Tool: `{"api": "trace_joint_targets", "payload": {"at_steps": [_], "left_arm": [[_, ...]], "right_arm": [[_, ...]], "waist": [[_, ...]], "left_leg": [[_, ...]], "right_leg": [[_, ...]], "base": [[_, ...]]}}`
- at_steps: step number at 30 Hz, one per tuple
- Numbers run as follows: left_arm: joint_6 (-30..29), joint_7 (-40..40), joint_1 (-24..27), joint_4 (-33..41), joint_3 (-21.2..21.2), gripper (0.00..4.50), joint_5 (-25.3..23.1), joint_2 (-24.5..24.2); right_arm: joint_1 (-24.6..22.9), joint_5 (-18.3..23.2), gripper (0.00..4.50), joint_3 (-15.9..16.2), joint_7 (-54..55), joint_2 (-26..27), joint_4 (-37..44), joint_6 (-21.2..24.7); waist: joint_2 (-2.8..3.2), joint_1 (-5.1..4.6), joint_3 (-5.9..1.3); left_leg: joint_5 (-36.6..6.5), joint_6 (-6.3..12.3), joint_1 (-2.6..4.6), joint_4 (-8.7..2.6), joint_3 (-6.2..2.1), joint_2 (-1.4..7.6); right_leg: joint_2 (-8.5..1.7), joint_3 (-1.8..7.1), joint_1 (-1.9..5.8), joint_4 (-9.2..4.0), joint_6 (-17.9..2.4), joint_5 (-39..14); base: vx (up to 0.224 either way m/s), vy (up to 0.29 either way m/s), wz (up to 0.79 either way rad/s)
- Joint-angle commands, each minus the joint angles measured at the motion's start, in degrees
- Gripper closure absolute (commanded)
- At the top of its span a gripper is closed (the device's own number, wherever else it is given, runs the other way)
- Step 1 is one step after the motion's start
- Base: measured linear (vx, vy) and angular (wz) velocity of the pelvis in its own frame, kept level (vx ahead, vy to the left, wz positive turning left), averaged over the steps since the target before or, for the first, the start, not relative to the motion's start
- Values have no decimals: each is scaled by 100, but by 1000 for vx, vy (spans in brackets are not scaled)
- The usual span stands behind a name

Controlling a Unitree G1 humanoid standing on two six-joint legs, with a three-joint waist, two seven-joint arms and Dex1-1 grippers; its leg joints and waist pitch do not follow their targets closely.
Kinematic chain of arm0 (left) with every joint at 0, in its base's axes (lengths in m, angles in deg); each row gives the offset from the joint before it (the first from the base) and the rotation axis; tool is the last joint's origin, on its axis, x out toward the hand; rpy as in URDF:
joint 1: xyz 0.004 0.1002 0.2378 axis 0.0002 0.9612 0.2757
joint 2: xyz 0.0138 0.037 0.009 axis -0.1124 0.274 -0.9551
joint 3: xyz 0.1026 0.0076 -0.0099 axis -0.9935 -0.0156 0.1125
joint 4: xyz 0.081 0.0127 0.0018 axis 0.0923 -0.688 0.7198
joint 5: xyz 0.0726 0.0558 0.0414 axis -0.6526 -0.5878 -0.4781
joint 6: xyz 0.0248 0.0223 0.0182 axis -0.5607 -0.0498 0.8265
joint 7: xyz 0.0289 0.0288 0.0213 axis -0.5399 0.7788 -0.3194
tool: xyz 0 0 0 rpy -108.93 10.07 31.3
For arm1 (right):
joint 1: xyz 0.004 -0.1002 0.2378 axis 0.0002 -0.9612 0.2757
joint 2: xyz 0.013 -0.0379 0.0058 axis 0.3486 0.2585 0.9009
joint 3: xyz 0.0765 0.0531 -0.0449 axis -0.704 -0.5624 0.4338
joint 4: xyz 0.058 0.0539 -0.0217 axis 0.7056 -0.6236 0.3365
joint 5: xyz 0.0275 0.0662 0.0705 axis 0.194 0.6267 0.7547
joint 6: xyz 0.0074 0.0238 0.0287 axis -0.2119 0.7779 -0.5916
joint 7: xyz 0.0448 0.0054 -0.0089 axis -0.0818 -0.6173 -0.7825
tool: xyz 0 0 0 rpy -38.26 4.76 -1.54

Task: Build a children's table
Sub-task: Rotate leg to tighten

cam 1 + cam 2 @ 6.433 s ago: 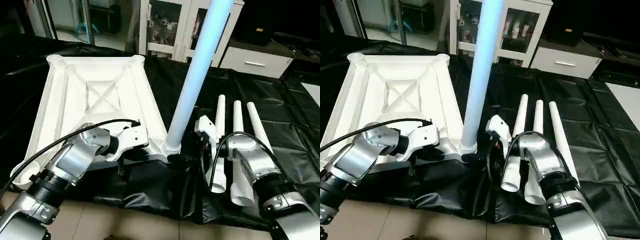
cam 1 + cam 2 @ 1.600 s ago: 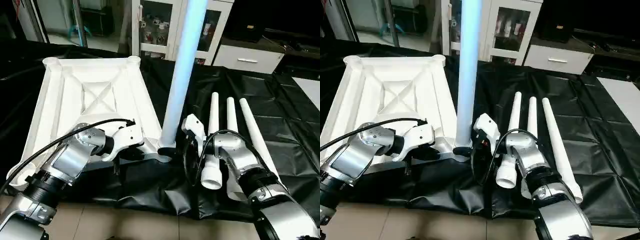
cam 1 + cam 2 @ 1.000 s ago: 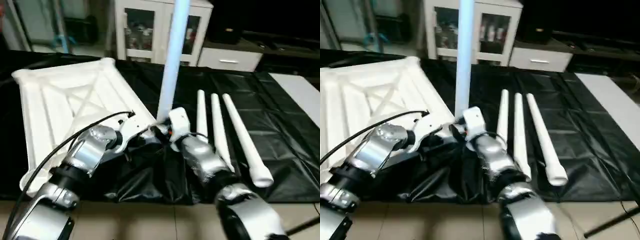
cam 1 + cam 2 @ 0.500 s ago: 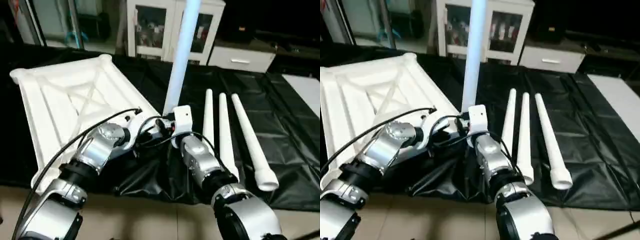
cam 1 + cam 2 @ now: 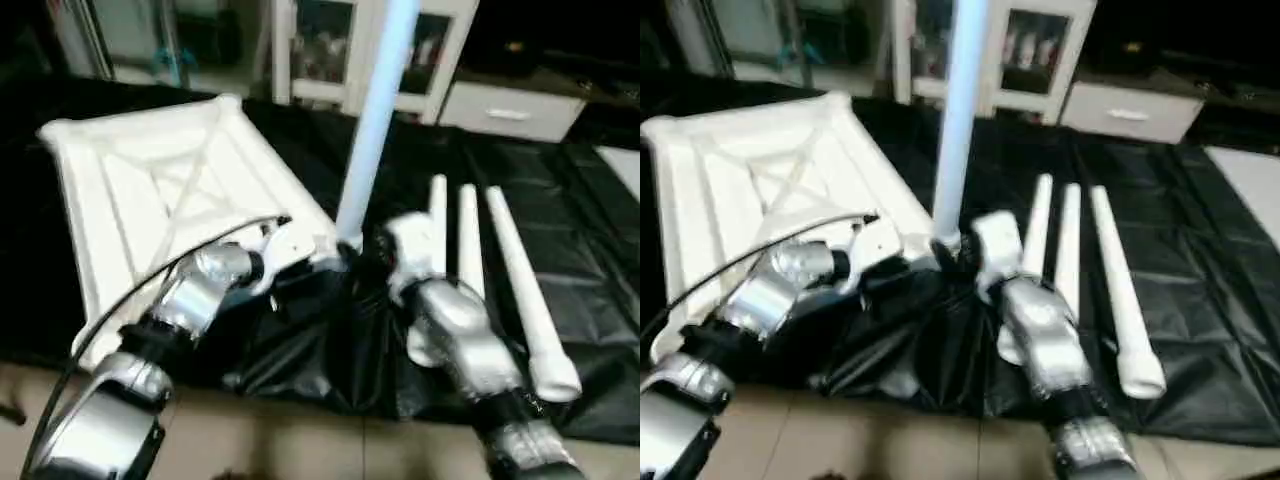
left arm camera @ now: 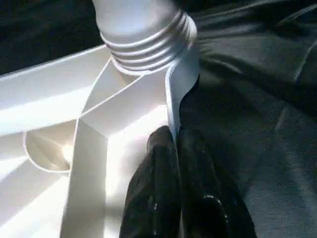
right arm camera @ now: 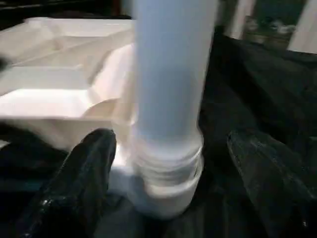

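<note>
the table top (image 5: pixel 170 190) lies upside down on the black-draped worktable (image 5: pixel 590 190), with 1 leg (image 5: pixel 375 120) standing upright in its near corner socket. 3 legs (image 5: pixel 500 270) lie loose beside it, so roughly 3 quarters looks left. the left gripper (image 6: pixel 173 163) is pinched on the top's thin rim. the right gripper (image 7: pixel 168 168) stands wide, its fingers either side of the leg's threaded base, gripping nothing.

This looks like a room in a home or a showroom turned into a test space. At twelve o'clock stands a white cabinet (image 5: pixel 345 45) with glass doors (small items on its shelves, too blurred to name). At two o'clock sits a low white drawer unit (image 5: pixel 510 108). A worktable draped in black sheeting (image 5: pixel 560 210) stands on a pale floor (image 5: pixel 300 440).
</note>
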Motion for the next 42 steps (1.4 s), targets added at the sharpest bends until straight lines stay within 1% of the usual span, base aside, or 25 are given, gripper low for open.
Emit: {"api": "trace_joint_targets", "payload": {"at_steps": [1, 5, 8, 9, 10, 11, 13, 15, 16, 17, 19, 20, 21, 22, 23, 24, 25, 28, 31, 33, 35, 39, 40, 41, 42], "left_arm": [[173, 231, 45, -368, -187, 450, -377, -52], [598, 351, 43, -456, -185, 450, -395, -45], [632, 228, 160, -321, -57, 392, -223, -45], [632, 213, 173, -306, -42, 392, -203, -45], [611, 131, 276, -131, 64, 384, -55, -56], [585, 104, 321, -44, 120, 370, 16, -60], [596, 53, 400, 117, 240, 354, 202, -81], [580, 10, 448, 266, 387, 350, 372, -115], [508, -89, 504, 442, 498, 340, 523, -170], [508, -89, 504, 442, 498, 326, 523, -170], [376, -210, 592, 725, 695, 311, 749, -273], [215, -402, 689, 1011, 831, 311, 964, -385], [-177, -922, 903, 1632, 997, 311, 1415, -642], [-385, -1207, 1015, 1947, 1052, 311, 1632, -774], [-385, -1207, 1015, 1947, 1052, 311, 1632, -774], [-639, -1405, 1126, 2270, 1106, 311, 1789, -928], [-789, -1500, 1188, 2450, 1132, 311, 1861, -1018], [-1282, -1805, 1372, 2956, 1100, 311, 1953, -1437], [-1418, -1847, 1402, 3045, 1097, 311, 1959, -1516], [-1736, -2051, 1542, 3181, 821, 311, 1580, -1993], [-1836, -2071, 1559, 3083, 625, 311, 1310, -2140], [-1933, -1962, 1509, 3035, 559, 311, 1278, -2062], [-1807, -1854, 1370, 2808, 323, 311, 946, -2016], [-1807, -1854, 1370, 2808, 323, 311, 946, -2016], [-1699, -1657, 1261, 2593, 255, 311, 757, -1936]], "right_arm": [[-144, 147, 59, 117, -244, -101, 559, 268], [-630, 294, 59, 195, -537, -337, 1347, 612], [-770, 309, 52, 150, -570, -405, 1510, 681], [-780, 310, 52, 144, -570, -409, 1520, 686], [-789, 334, 52, 100, -515, -404, 1589, 743], [-781, 348, 52, 79, -488, -395, 1610, 768], [-787, 399, 52, 55, -424, -400, 1779, 928], [-786, 435, 52, 59, -412, -408, 1893, 1051], [-776, 445, 52, 69, -422, -414, 1934, 1097], [-776, 445, 52, 69, -422, -414, 1934, 1097], [-753, 425, 52, 122, -496, -452, 1969, 1134], [-752, 425, 52, 144, -540, -476, 1993, 1153], [-745, 442, 52, 156, -581, -492, 1988, 1166], [-741, 453, 52, 155, -589, -494, 1981, 1171], [-741, 453, 52, 155, -589, -494, 1981, 1171], [-725, 461, 52, 163, -608, -497, 1973, 1183], [-714, 463, 52, 170, -621, -499, 1969, 1192], [-679, 479, 52, 207, -668, -517, 1998, 1266], [-673, 478, 52, 214, -678, -521, 2005, 1281], [-679, 477, 52, 254, -752, -536, 2020, 1311], [-689, 473, 52, 287, -784, -542, 2023, 1316], [-705, 455, 52, 289, -787, -527, 2036, 1320], [-708, 439, 52, 292, -772, -518, 2032, 1311], [-708, 439, 52, 292, -772, -518, 2032, 1311], [-709, 430, 52, 291, -760, -518, 2027, 1301]], "waist": [[69, -14, -335], [56, -1, -325], [51, -9, -327], [52, -13, -329], [-9, -25, -331], [13, -17, -331], [-7, -21, -337], [15, -20, -335], [-18, -10, -341], [2, -17, -339], [5, -27, -337], [-20, -17, -330], [-98, -28, -322], [-73, -11, -312], [-66, -26, -305], [-108, -51, -293], [-85, -37, -293], [-101, -29, -282], [-98, -38, -276], [-101, -31, -273], [-111, -49, -262], [-78, -22, -296], [-67, -23, -303], [-67, -20, -303], [-50, -22, -310]], "left_leg": [[-1149, 155, -81, -369, 19, 96], [-1168, 148, -88, -356, 21, 101], [-1109, 105, -92, -349, 25, 105], [-1098, 98, -91, -348, 24, 106], [-1058, 104, -100, -341, 31, 106], [-1009, 93, -98, -340, 26, 106], [-869, 122, -96, -322, 40, 99], [-796, 136, -83, -317, 45, 99], [-726, 125, -97, -315, 34, 107], [-700, 123, -85, -311, 47, 103], [-707, 106, -76, -308, 49, 100], [-704, 97, -78, -314, 48, 105], [-734, 80, -72, -313, 63, 111], [-756, 38, -91, -335, 39, 126], [-781, 11, -64, -337, 58, 122], [-824, -7, -46, -331, 73, 118], [-825, -3, -35, -331, 68, 115], [-905, 13, -9, -328, 86, 105], [-868, -18, -38, -331, 77, 96], [-980, -55, -43, -342, 62, 97], [-1101, -57, -47, -349, 57, 87], [-923, -128, -18, -317, 65, 90], [-862, -115, -15, -309, 68, 83], [-850, -110, -5, -301, 72, 78], [-787, -103, -37, -297, 58, 69]], "right_leg": [[-326, 276, 317, -413, -639, -1089], [-336, 272, 339, -432, -611, -1178], [-352, 270, 331, -413, -694, -1078], [-358, 271, 333, -408, -701, -1070], [-358, 268, 342, -406, -707, -1052], [-369, 270, 350, -381, -743, -1018], [-356, 271, 344, -365, -790, -862], [-346, 267, 333, -349, -809, -735], [-367, 267, 363, -315, -838, -653], [-353, 263, 338, -324, -846, -611], [-349, 262, 341, -312, -869, -555], [-359, 262, 343, -306, -899, -589], [-364, 261, 340, -311, -911, -635], [-395, 263, 356, -282, -936, -759], [-378, 264, 325, -297, -943, -804], [-339, 258, 303, -299, -943, -776], [-338, 257, 298, -288, -951, -749], [-323, 262, 289, -292, -917, -781], [-312, 265, 308, -287, -852, -806], [-322, 270, 315, -303, -729, -1075], [-318, 278, 309, -338, -600, -1354], [-316, 274, 295, -285, -769, -943], [-297, 268, 295, -282, -810, -758], [-289, 267, 289, -273, -819, -697], [-290, 269, 320, -254, -833, -560]], "base": [[0, 0, 0], [0, 0, 0], [0, 0, 0], [0, 0, 0], [0, 0, 0], [0, 0, 0], [0, 0, 0], [0, 0, 0], [0, 0, 0], [0, 0, 0], [0, 0, 0], [0, 0, 0], [0, 0, 0], [0, 0, 0], [0, 0, 0], [0, 0, 0], [0, 0, 0], [0, 0, 0], [0, 0, 0], [0, 0, 0], [0, 0, 0], [0, 0, 0], [0, 0, 0], [0, 0, 0], [0, 0, 0]]}}
